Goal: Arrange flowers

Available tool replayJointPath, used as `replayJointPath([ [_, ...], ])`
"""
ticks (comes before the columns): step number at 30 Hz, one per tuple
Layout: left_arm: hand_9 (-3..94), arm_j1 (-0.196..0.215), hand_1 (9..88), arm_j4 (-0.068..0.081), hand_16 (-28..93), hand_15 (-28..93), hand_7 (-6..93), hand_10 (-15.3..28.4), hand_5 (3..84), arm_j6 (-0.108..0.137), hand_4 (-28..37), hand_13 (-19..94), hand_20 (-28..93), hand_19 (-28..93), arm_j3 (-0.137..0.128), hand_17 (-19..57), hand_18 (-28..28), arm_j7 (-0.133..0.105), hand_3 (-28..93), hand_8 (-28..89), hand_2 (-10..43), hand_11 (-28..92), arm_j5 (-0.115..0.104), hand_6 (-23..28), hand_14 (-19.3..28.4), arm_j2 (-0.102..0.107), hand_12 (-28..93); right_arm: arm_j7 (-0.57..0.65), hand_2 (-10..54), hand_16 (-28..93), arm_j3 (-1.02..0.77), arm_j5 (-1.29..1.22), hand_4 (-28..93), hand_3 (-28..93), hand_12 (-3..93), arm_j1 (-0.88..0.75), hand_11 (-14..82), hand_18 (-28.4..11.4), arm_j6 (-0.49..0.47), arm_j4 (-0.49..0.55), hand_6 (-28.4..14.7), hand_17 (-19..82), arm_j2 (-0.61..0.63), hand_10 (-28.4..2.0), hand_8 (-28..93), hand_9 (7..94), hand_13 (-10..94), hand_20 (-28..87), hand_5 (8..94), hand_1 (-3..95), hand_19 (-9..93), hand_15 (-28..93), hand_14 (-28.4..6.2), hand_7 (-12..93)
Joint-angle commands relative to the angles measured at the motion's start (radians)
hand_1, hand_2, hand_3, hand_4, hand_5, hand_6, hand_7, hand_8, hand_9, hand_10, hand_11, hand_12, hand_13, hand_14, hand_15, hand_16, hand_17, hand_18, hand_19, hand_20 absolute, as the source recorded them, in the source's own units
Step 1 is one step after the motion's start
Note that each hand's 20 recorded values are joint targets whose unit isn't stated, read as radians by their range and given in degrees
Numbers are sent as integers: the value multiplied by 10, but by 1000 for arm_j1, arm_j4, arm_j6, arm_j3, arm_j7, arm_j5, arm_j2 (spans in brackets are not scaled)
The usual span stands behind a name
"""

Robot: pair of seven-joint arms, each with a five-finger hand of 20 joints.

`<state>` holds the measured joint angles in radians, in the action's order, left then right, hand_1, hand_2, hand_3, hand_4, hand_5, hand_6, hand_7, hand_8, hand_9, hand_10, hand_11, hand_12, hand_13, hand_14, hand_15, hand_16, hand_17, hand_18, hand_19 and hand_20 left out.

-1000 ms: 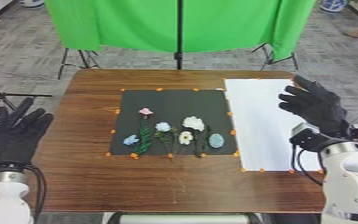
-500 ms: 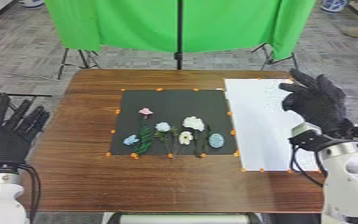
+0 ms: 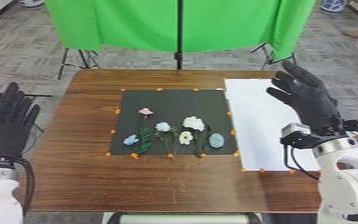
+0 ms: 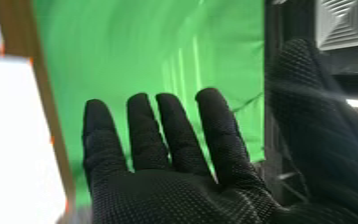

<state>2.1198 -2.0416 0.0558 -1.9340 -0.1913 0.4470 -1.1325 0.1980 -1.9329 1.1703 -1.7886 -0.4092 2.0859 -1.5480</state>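
- 5 artificial flowers and 1 light blue speckled oval piece [image 3: 216,140] are laid out on a rectangular black mat [image 3: 171,102], which is edged with small orange markers [image 3: 159,89] and placed on the brown wooden surface [image 3: 158,185].
- The small pink flower [image 3: 145,111] is set highest, above a dark green leafy stem [image 3: 143,137].
- A light blue flower [image 3: 130,140] is placed at the left of that stem, and a paler blue flower [image 3: 163,127] at its right.
- Farther right, the large white flower [image 3: 193,123] is laid just above the smaller white flower [image 3: 185,138]; the oval piece is placed nearest the mat's right side.
- A rectangular white sheet [image 3: 264,140] is laid to the right of the mat.
- The right hand [image 3: 310,102] is held raised by the sheet's right side, well apart from the flowers; in the right wrist view, the fingers of the right hand [image 4: 175,200] are seen straight, with the thumb spread wide.
- The left hand [image 3: 5,125] is held beside the left edge of the surface, its fingers extended and close together.
- A green cloth [image 3: 131,25] is hung beyond the surface.
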Motion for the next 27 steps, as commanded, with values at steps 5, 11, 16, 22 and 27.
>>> replayJointPath([
  [5,174,20,194,-10,-43,16,-14,96,284,3,-282,100,104,75,-4,-9,59,-23,690,-62,82,-45,-48,47,73,-10,102,52,39,201,42,-50,-282,658,113,2,22,-183,-40,-5,-28,167,-14,-132,-88,337,277,173,302,107,152,55,-149,77],
  [11,194,18,198,-9,-36,33,-13,102,280,2,-283,129,105,82,14,-5,64,-19,710,-63,89,-29,-57,47,81,-14,103,34,51,181,41,-39,-282,687,108,6,22,-159,-21,2,-29,152,-1,-131,-87,337,253,169,310,101,141,36,-128,75],
  [16,209,27,226,-18,-30,70,0,116,265,19,-283,176,119,117,7,12,79,-15,717,-65,77,-13,-57,46,100,-20,99,36,37,171,50,-49,-282,716,106,4,23,-151,-1,5,-31,153,-2,-134,-86,336,255,170,313,108,136,40,-124,77],
  [22,317,19,246,-15,-29,125,26,133,240,26,-283,250,128,146,10,0,107,-12,723,-74,73,51,-69,41,118,-24,111,31,24,170,61,-40,-273,738,108,7,24,-159,14,2,-30,154,6,-132,-87,338,261,179,319,131,148,50,-129,82],
  [27,503,9,249,-10,-37,147,35,163,264,29,-283,286,126,154,18,2,113,4,722,-78,80,234,-81,49,122,-27,162,13,17,168,65,-29,-266,744,110,9,28,-161,37,4,-44,154,12,-130,-96,351,267,181,400,146,154,54,-127,102],
])
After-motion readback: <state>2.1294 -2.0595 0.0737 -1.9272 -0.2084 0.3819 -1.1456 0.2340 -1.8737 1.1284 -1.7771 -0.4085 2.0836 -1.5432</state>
